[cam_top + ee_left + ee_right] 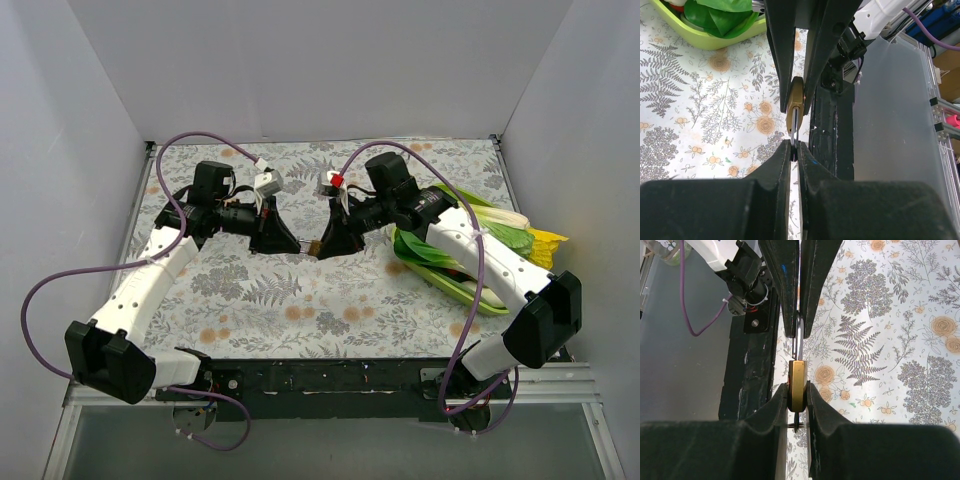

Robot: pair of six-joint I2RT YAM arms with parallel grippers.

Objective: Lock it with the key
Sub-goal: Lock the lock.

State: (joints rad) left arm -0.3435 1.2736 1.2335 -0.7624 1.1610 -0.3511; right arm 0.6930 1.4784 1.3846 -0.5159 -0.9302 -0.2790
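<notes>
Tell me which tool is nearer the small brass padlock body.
Right. The right tool is clamped on the brass padlock body itself; the left tool faces it, pinching the silver metal part sticking out of its end, not touching the brass.

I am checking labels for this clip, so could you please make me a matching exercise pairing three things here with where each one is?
Things:
1. padlock
2. key
3. leafy greens

Places:
a. in the green tray
b. clamped in the right gripper
c. pinched by the left gripper, its other end at the padlock

Pairs: 1-b, 2-c, 3-a.
</notes>
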